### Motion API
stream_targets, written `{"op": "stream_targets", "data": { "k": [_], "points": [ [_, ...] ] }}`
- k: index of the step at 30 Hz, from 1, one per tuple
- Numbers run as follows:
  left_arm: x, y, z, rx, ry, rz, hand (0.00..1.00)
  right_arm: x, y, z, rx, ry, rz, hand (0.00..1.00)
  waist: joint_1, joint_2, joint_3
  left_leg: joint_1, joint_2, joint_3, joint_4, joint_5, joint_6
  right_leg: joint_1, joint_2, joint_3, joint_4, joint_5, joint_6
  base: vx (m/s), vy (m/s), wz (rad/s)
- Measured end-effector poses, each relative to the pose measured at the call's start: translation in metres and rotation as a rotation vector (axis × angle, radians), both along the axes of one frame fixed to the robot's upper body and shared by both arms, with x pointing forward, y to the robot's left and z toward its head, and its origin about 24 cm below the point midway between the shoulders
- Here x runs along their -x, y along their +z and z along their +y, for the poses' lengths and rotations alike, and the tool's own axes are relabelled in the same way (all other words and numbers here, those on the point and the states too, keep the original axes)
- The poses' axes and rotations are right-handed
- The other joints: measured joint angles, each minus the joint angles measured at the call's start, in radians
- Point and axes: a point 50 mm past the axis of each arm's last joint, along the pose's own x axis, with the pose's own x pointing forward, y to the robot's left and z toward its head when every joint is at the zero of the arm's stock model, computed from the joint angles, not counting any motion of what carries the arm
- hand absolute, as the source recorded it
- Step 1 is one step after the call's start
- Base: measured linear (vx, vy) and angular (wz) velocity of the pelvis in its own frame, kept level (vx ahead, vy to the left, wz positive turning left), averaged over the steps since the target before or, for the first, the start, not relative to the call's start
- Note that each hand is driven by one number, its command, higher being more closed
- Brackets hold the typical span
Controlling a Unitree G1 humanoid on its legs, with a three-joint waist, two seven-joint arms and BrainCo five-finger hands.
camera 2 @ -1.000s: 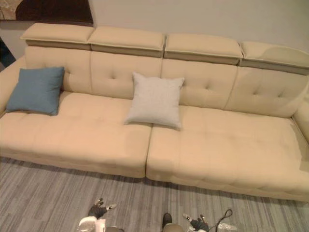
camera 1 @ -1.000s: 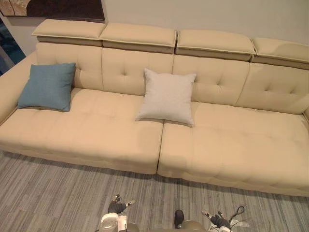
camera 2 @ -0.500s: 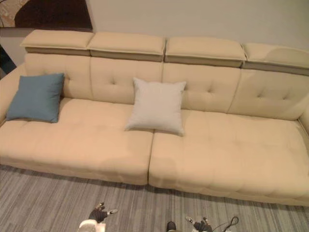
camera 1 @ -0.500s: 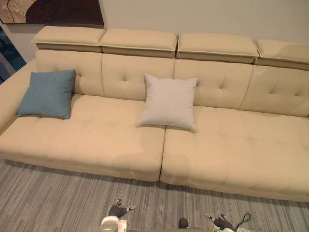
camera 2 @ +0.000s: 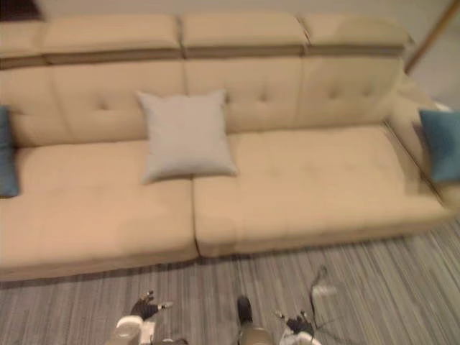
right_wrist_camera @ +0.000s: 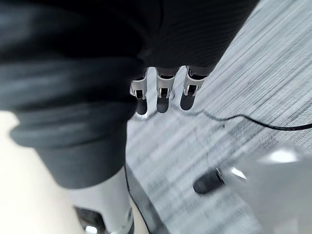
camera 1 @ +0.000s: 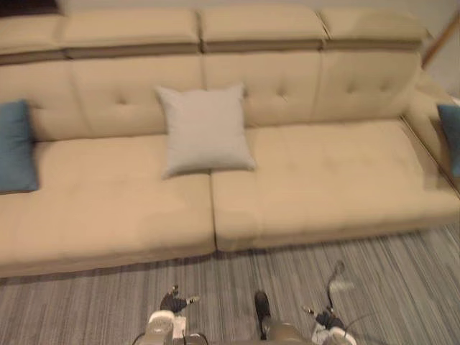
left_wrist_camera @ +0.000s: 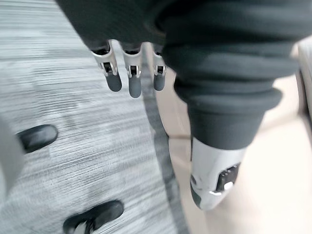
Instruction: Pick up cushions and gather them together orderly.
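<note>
A light grey cushion (camera 1: 205,129) leans against the backrest near the middle of a long beige sofa (camera 1: 316,180). One blue cushion (camera 1: 14,147) rests at the sofa's left end. Another blue cushion (camera 2: 440,144) sits against the right armrest. My left hand (camera 1: 175,302) hangs low over the floor in front of the sofa, fingers (left_wrist_camera: 131,80) straight and holding nothing. Hanging the same way at the lower right is my right hand (camera 1: 321,318), its fingers (right_wrist_camera: 163,95) relaxed and empty. Both hands are well short of the cushions.
Grey striped carpet (camera 1: 86,302) runs along the sofa's front. The sofa's right armrest (camera 1: 431,122) angles toward me. A slanted pole (camera 1: 440,39) stands behind the sofa's right end.
The whole picture has shifted left, so the camera has turned to the right. The right armrest and a second blue cushion have come into view. Both hands still hang low.
</note>
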Motion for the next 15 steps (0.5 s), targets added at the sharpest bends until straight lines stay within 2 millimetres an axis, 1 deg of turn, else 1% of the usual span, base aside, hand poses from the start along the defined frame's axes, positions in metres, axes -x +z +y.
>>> {"op": "stream_targets", "data": {
  "k": [1, 2, 3, 4, 5, 6, 7, 8, 9, 10, 11, 12, 13, 14, 15],
  "points": [
    [-0.005, 0.003, -0.001, 0.001, -0.005, -0.019, 0.00, 0.006, -0.002, -0.003, 0.010, -0.008, 0.019, 0.00, -0.007, 0.001, 0.005, 0.013, -0.001, 0.025, 0.027, -0.003, 0.000, -0.003, -0.035, -0.126, 0.129, -0.116, -0.029, 0.05, -0.101, -0.62],
    [-0.008, 0.006, 0.000, -0.001, -0.001, -0.038, 0.00, 0.008, -0.002, -0.004, 0.026, 0.013, 0.034, 0.00, -0.004, -0.008, 0.028, 0.014, -0.004, 0.035, 0.133, -0.011, 0.002, 0.006, -0.042, -0.162, 0.198, -0.104, -0.060, 0.00, -0.100, -0.91],
    [-0.009, 0.006, 0.002, -0.001, 0.015, -0.041, 0.00, 0.006, -0.002, -0.002, 0.037, 0.049, 0.037, 0.00, -0.001, -0.010, 0.032, -0.014, 0.008, 0.027, 0.214, -0.007, 0.029, 0.013, -0.044, -0.153, 0.200, -0.079, -0.082, -0.11, -0.068, -1.40],
    [-0.004, 0.004, 0.004, 0.002, 0.033, -0.030, 0.00, -0.001, -0.001, 0.001, 0.043, 0.086, 0.033, 0.00, 0.011, 0.002, 0.028, -0.023, -0.012, -0.015, 0.145, -0.044, 0.079, 0.043, -0.010, -0.070, 0.111, -0.031, -0.028, -0.11, -0.021, -1.72],
    [-0.001, 0.001, -0.005, 0.026, 0.032, -0.024, 0.00, -0.010, 0.003, -0.006, 0.066, 0.098, 0.024, 0.00, 0.010, 0.050, 0.008, -0.034, 0.023, 0.027, 0.059, 0.025, 0.054, 0.029, -0.087, -0.201, 0.349, -0.225, -0.035, -0.03, 0.000, -1.41],
    [-0.003, 0.002, -0.005, 0.025, 0.028, -0.030, 0.00, -0.010, 0.003, -0.006, 0.067, 0.100, 0.026, 0.00, 0.005, 0.042, 0.008, -0.029, 0.017, 0.038, 0.066, 0.024, 0.053, 0.034, -0.128, -0.227, 0.408, -0.263, -0.017, 0.08, -0.019, -0.91],
    [-0.010, 0.006, -0.004, 0.018, 0.016, -0.049, 0.00, -0.007, 0.001, -0.004, 0.067, 0.112, 0.041, 0.00, 0.000, 0.026, 0.014, -0.039, 0.018, 0.060, 0.094, 0.024, 0.052, 0.064, -0.192, -0.259, 0.441, -0.301, 0.024, 0.06, -0.102, -0.41],
    [-0.014, 0.008, 0.000, 0.005, 0.015, -0.058, 0.00, -0.006, -0.001, 0.001, 0.058, 0.129, 0.058, 0.00, 0.007, 0.004, 0.013, -0.071, 0.036, 0.080, 0.140, 0.023, 0.051, 0.106, -0.196, -0.202, 0.363, -0.312, 0.115, 0.01, -0.208, -0.46],
    [-0.013, 0.009, 0.004, -0.007, 0.014, -0.053, 0.00, -0.008, -0.001, 0.004, 0.054, 0.134, 0.051, 0.00, 0.004, -0.002, 0.012, -0.086, 0.057, 0.093, 0.165, 0.021, 0.044, 0.121, -0.156, -0.148, 0.296, -0.312, 0.138, -0.01, -0.237, -0.60],
    [-0.011, 0.006, 0.005, -0.011, 0.015, -0.036, 0.00, -0.009, 0.000, 0.005, 0.054, 0.136, 0.045, 0.00, 0.005, -0.002, 0.013, -0.078, 0.088, 0.111, 0.185, 0.016, 0.032, 0.157, -0.111, -0.135, 0.221, -0.309, 0.132, -0.01, -0.308, -0.70],
    [-0.004, 0.002, 0.002, -0.008, 0.001, -0.013, 0.00, -0.006, -0.001, 0.005, 0.054, 0.134, 0.048, 0.00, 0.003, 0.006, 0.017, -0.051, 0.135, 0.124, 0.220, 0.008, 0.019, 0.209, -0.062, -0.125, 0.166, -0.290, 0.107, 0.03, -0.240, -0.68],
    [0.002, -0.001, 0.000, -0.005, -0.003, 0.010, 0.00, -0.001, -0.003, 0.005, 0.053, 0.129, 0.059, 0.00, 0.002, 0.007, 0.018, -0.036, 0.163, 0.131, 0.255, 0.008, 0.019, 0.244, -0.041, -0.123, 0.141, -0.287, 0.101, 0.03, -0.226, -0.50],
    [0.007, -0.004, -0.007, 0.013, -0.013, 0.024, 0.00, 0.007, -0.005, 0.002, 0.056, 0.120, 0.078, 0.00, 0.002, 0.009, 0.018, -0.027, 0.198, 0.125, 0.319, 0.009, 0.021, 0.285, -0.016, -0.115, 0.120, -0.285, 0.098, -0.01, -0.158, -0.38],
    [0.011, -0.007, -0.016, 0.036, -0.018, 0.032, 0.00, 0.014, -0.007, 0.000, 0.058, 0.110, 0.094, 0.00, 0.006, 0.011, 0.020, -0.053, 0.220, 0.082, 0.416, 0.022, 0.048, 0.305, 0.004, -0.083, 0.106, -0.285, 0.095, 0.00, -0.130, -0.46],
    [0.012, -0.008, -0.021, 0.046, -0.028, 0.037, 0.00, 0.015, -0.007, -0.001, 0.060, 0.108, 0.096, 0.00, 0.007, 0.009, 0.021, -0.082, 0.203, 0.014, 0.434, 0.004, 0.034, 0.316, 0.006, -0.058, 0.100, -0.283, 0.080, 0.02, -0.083, -0.70]
  ]
}}
